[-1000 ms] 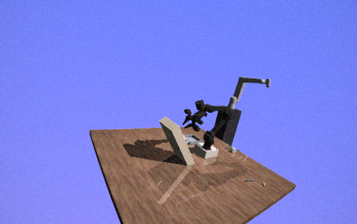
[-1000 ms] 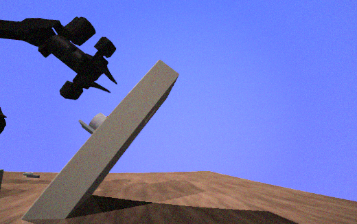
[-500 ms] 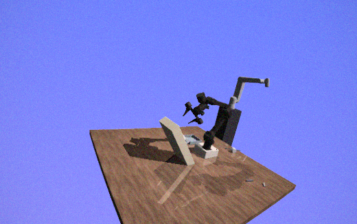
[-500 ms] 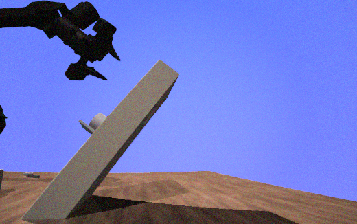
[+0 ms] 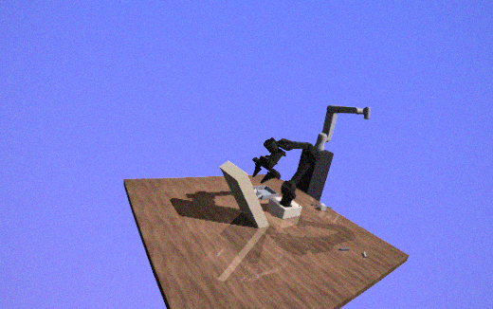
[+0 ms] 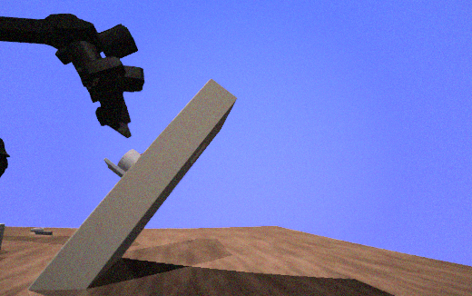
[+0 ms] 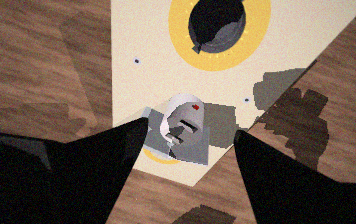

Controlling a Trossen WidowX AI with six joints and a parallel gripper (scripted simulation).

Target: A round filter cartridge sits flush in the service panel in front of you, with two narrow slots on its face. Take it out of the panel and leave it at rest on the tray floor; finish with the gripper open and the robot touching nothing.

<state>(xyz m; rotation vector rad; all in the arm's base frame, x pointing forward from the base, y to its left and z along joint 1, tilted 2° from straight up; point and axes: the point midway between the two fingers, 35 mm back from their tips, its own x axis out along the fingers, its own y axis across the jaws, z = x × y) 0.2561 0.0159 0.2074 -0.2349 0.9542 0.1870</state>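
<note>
The white round cartridge sticks partway out of the tilted cream service panel. Its face shows two dark slots and a red dot. A grey flap juts from the panel beside it. My gripper is open and hangs a short way above the cartridge, apart from it, with nothing between the fingers. A grey tray lies on the table behind the panel, partly hidden by it.
An empty yellow-ringed socket sits further up the panel. The arm's white base block stands beside the tray, with a dark box and a jointed grey arm behind it. Small grey bits lie on the wooden table.
</note>
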